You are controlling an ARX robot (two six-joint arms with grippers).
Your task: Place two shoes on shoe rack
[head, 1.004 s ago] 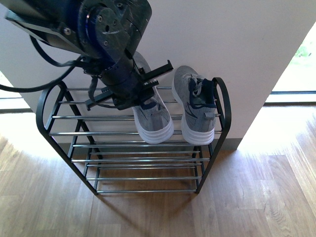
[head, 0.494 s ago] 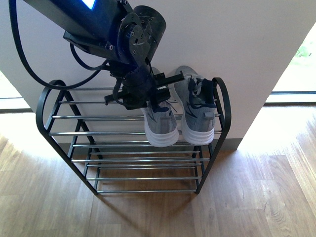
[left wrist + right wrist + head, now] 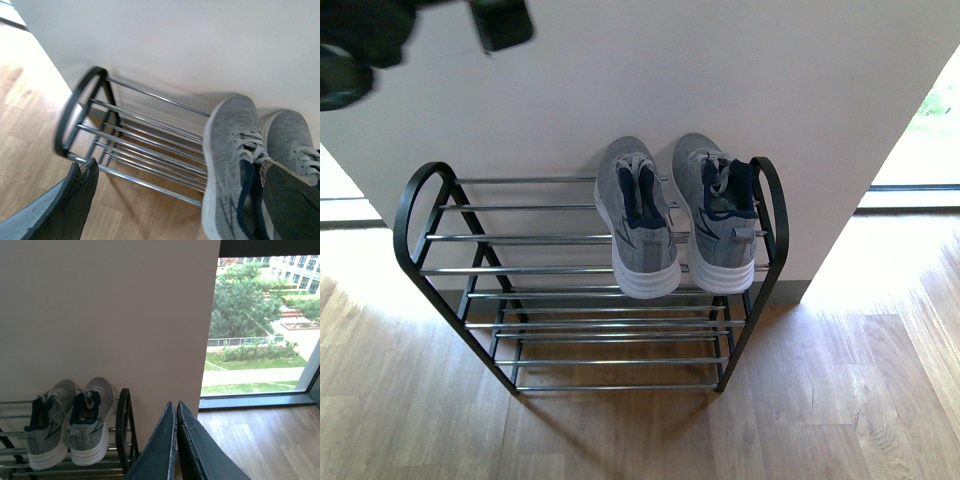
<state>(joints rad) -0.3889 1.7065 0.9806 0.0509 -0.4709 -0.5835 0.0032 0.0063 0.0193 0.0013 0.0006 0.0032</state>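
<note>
**Grey sneakers on the top tier of the shoe rack**

The left sneaker (image 3: 638, 235) and the right sneaker (image 3: 718, 225) stand just beside each other at the right end of the shoe rack's (image 3: 412, 205) top tier. Their toes point to the wall (image 3: 770, 80) and their white heels overhang the front bar. The left fingers (image 3: 75, 200) are spread wide above the rack. The right fingers (image 3: 165, 445) are closed together, off to the rack's right. The rack stands on a wooden floor (image 3: 840, 400).

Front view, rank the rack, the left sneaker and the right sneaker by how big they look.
1. The rack, by far the largest.
2. The left sneaker and right sneaker look alike in size, so no ranking between them.
</note>
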